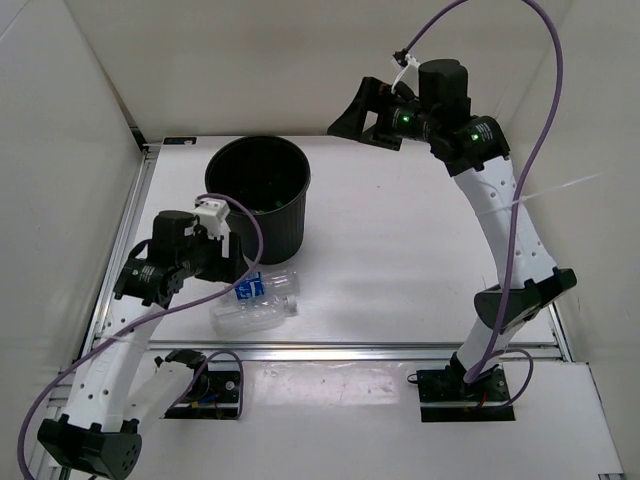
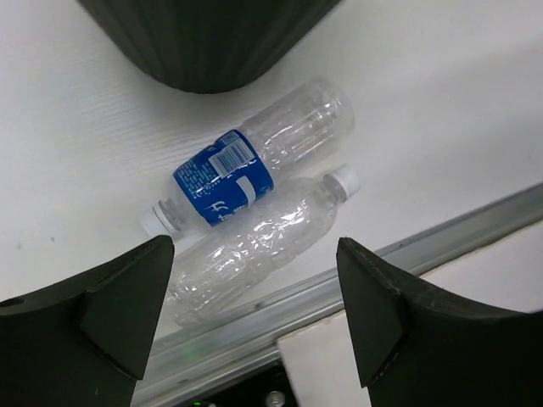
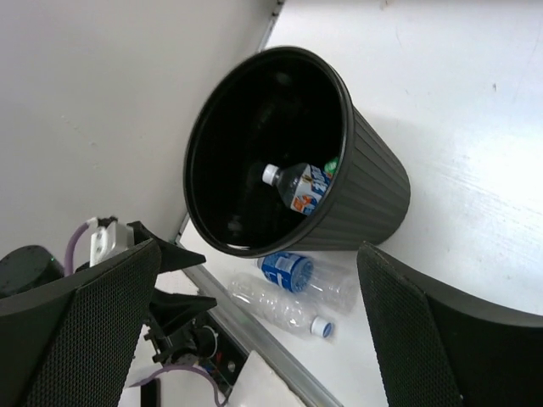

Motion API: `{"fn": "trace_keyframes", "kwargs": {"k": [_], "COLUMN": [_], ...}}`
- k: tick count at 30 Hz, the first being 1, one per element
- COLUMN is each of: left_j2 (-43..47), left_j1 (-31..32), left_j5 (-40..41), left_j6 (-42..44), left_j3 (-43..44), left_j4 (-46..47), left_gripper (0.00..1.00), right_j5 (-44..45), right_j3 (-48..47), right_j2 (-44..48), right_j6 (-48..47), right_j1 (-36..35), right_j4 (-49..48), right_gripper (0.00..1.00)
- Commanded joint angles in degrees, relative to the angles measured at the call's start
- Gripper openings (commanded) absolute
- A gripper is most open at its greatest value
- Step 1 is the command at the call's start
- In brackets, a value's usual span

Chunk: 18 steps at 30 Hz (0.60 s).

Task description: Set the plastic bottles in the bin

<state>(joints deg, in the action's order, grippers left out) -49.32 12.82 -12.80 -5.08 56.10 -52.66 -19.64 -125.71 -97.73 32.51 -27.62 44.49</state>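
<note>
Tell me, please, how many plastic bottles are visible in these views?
3. A blue-labelled bottle and an unlabelled bottle lie together on the table beside the bin; a third bottle sits inside the bin. A green glimpse beside it may be a fourth.

Nothing in these views can be read as a definite word, brand or number. The blue-labelled bottle [image 2: 254,157] lying on the counter [image 2: 441,102] has a dark blue wrap with a white barcode panel, blocks of fine white print and larger white lettering, all too blurred to make out. The bottle in the bin [image 3: 301,186] has a blue label with white characters and an orange patch, too small to read.
</note>
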Motion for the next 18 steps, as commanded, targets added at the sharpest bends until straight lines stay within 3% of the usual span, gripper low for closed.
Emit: {"fn": "trace_keyframes", "kwargs": {"k": [1,11,18], "left_j2": [1.5,-5.1,-12.3], "left_j1": [3.6,16.1,21.0], "left_j5": [1.6,2.3,1.7], "left_j6": [9.7,20.4,20.6], "left_j3": [-1.5,-3.5,-5.4], "left_j4": [0.7,2.7,5.3], "left_gripper": [0.88,0.89,0.9], "right_j5": [-1.9,-4.4,-6.9], "right_j3": [0.1,-1.0,0.0], "right_j2": [-0.1,-0.1,0.4], "right_j6": [-1.0,-2.5,-3.1], "right_j1": [0.6,3.5,6.0], "right_j4": [0.9,3.1,3.7], "right_gripper": [1.0,1.0,1.0]}}
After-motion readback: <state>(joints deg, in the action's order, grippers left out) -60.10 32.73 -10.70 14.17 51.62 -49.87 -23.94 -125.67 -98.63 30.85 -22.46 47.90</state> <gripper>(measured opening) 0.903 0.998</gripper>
